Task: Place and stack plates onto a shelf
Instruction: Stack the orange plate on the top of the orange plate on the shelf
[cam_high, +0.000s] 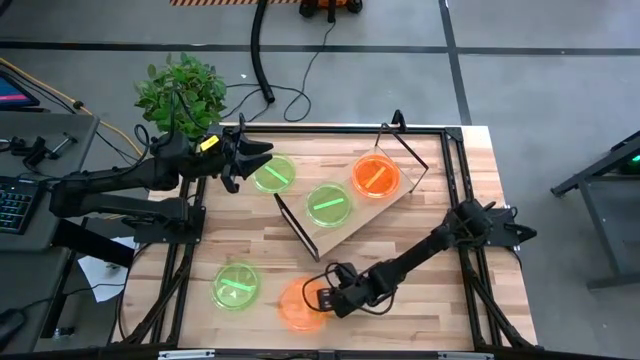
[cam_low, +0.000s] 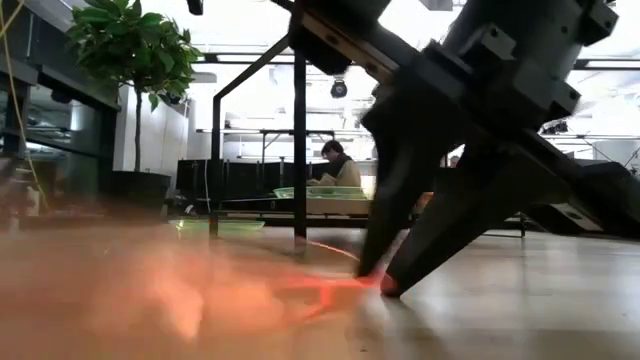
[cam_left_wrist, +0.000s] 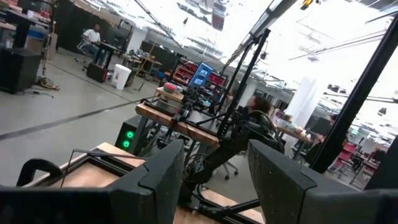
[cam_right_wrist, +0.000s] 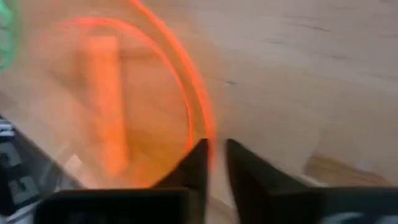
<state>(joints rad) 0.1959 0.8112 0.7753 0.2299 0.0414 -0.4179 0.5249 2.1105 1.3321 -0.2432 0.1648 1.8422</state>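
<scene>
Right end effector (cam_high: 322, 299) is down at the near edge of the bench (cam_high: 440, 300), and from the high view I read it at the rim of an orange plate (cam_high: 297, 305) that seems to be the top of a small orange pile, though I can't count the layers. A green plate (cam_high: 236, 285) lies just beside it, still on the bench. Up on the shelf (cam_high: 352, 228) I count an orange plate (cam_high: 377, 176) and a green plate (cam_high: 328, 204), side by side, not stacked; a third green plate (cam_high: 272, 173) sits on the bench just off the shelf, under the left end effector (cam_high: 250, 160), and those fingers don't hold it. So I judge we're about halfway, with all the stacking left. Low view: the right end effector (cam_low: 372, 283) has its two fingers nearly together, tips on the orange rim (cam_low: 320, 287). Left wrist view: the fingers (cam_left_wrist: 158, 177) stand clearly apart, only room beyond them, no plate visible. Right wrist view: the fingertips (cam_right_wrist: 200, 155) are pinched close on the orange rim (cam_right_wrist: 198, 118), but I don't call it gripped yet.
</scene>
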